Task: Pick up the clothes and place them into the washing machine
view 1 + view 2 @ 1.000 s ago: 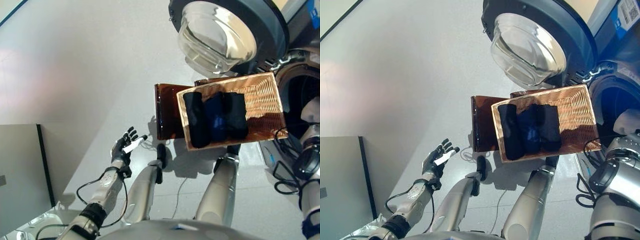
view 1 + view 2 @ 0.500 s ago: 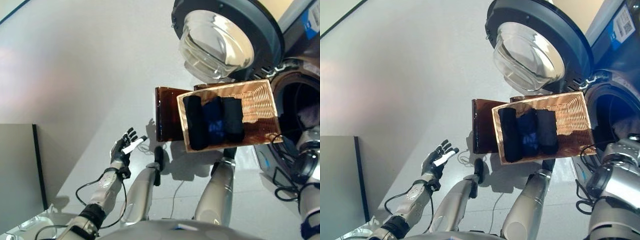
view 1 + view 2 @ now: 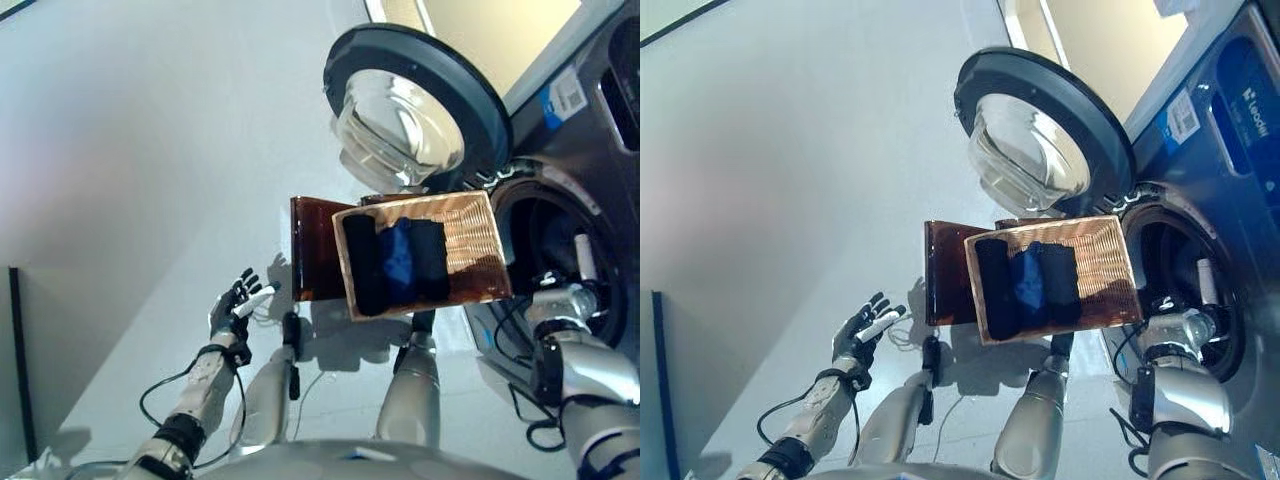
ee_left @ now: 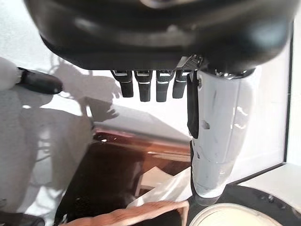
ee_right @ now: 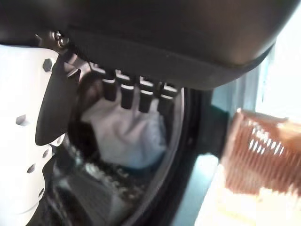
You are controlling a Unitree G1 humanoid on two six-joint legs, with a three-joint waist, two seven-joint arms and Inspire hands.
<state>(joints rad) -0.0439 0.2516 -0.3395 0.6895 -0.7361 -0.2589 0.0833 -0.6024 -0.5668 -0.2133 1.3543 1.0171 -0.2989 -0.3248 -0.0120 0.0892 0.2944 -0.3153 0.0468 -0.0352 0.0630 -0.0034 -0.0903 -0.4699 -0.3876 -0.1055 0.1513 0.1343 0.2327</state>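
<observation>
**A:** Ok, left to right. Left hand (image 3: 232,303) hangs out over the bare floor, well clear of everything, fingers spread and straight, holding nothing.

**B:** Clothes?

**A:** Three dark rolled garments (image 3: 395,263) lie side by side in the wicker basket (image 3: 477,250), which sits on a brown glossy stand (image 3: 311,262). Middle roll looks bluer than the two black ones. A white garment (image 5: 126,136) is already inside the drum (image 3: 1180,265).

**B:** Right hand?

**A:** Right hand (image 3: 1189,322) is at the drum mouth, below the swung-open washer door (image 3: 410,118). Wrist view shows its fingers (image 5: 133,93) straight, apart, nothing clamped, with the white cloth lying past them.

**B:** Handling?

**A:** My read: soft, light and limp. No fragility, low slip. The rolls will likely unfurl and dangle when lifted, so a trailing end could snag the basket rim or the door seal.

**B:** Grasp point?

**A:** I'd curl around the middle of one roll from above, fingers across its width. The roll nearest the drum is the easiest reach for the right hand.
</observation>
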